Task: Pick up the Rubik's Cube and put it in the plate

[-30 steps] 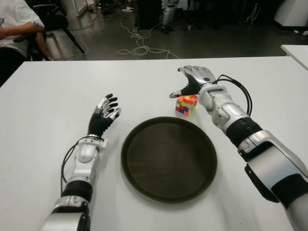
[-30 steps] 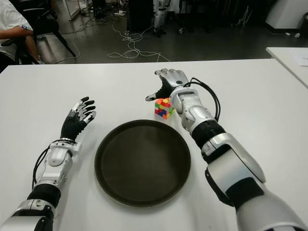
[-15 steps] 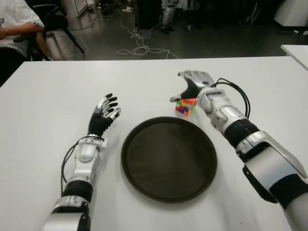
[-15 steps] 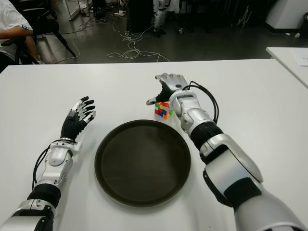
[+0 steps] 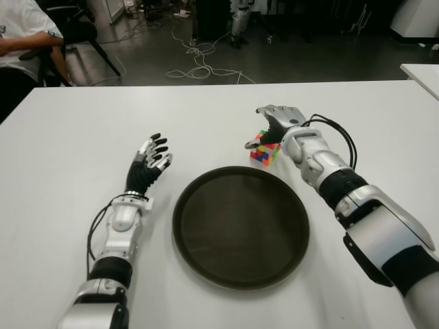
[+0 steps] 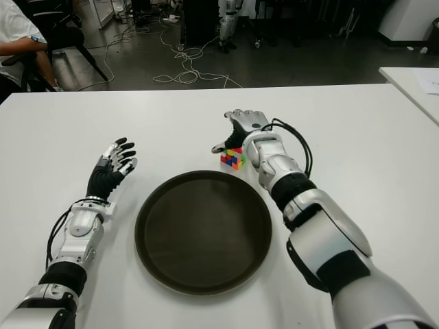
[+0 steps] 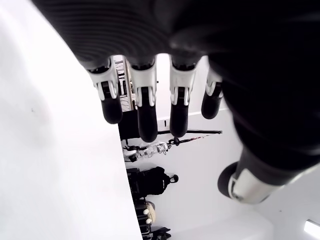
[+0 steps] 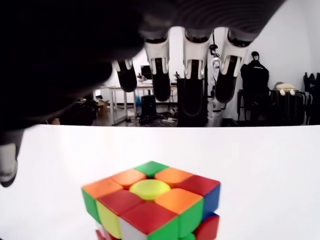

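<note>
With my right hand [image 5: 276,123] spread open just above the Rubik's Cube [image 5: 265,149], which sits on the table just behind the plate [image 5: 240,226], I should lower straight and close evenly on opposite faces.

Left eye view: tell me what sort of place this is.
Probably a robotics lab or workshop: cables sprawl across the dark floor, a person sits beside the white table, and another robot's legs stand behind.
</note>
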Tool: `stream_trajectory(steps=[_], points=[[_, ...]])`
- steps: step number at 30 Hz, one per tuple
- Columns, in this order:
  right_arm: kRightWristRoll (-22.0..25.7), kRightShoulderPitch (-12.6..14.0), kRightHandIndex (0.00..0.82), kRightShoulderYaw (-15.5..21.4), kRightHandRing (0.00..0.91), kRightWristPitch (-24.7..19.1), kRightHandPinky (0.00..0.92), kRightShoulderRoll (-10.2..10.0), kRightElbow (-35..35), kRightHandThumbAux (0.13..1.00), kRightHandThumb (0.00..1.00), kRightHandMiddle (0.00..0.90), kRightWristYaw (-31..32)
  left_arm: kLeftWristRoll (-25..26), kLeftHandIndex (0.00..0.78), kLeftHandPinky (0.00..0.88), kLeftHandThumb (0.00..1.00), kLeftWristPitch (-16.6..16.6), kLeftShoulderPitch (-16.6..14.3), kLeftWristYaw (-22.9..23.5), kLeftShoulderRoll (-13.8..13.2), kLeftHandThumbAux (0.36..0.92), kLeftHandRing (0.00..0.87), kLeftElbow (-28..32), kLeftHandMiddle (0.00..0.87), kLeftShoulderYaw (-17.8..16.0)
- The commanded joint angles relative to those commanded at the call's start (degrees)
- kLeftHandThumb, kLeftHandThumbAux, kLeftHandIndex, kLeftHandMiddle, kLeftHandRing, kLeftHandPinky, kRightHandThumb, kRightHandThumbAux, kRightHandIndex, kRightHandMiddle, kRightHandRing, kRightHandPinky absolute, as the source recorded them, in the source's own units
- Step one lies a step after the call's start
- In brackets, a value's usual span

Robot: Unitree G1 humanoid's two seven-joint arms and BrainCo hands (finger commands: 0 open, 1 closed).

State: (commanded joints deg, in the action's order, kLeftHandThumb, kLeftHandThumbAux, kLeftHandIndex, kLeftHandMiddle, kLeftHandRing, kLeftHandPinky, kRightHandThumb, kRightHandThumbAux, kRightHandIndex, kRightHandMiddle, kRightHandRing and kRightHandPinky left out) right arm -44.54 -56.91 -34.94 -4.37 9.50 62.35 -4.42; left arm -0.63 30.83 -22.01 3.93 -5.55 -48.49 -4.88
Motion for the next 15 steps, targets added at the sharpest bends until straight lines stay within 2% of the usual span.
stream_trajectory(steps=[5,15], points=[[-0.05,-0.48,0.087,0.0,0.188,0.7,0.2,-0.16,1.73,0.428,0.0,0.175,-0.96,0.01,0.112,0.103,0.053,0.27,-0.04,0.21,-0.03,0.669,0.149,-0.24,0.177,-0.03],[0.0,-1.49,0.076,-0.11,0.163,1.75,0.184,-0.41,4.76,0.428,0.0,0.149,-1.63,0.15,0.123,0.119,0.069,0.16,-0.11,-0.18,0.3,0.641,0.16,-0.16,0.182,-0.17]])
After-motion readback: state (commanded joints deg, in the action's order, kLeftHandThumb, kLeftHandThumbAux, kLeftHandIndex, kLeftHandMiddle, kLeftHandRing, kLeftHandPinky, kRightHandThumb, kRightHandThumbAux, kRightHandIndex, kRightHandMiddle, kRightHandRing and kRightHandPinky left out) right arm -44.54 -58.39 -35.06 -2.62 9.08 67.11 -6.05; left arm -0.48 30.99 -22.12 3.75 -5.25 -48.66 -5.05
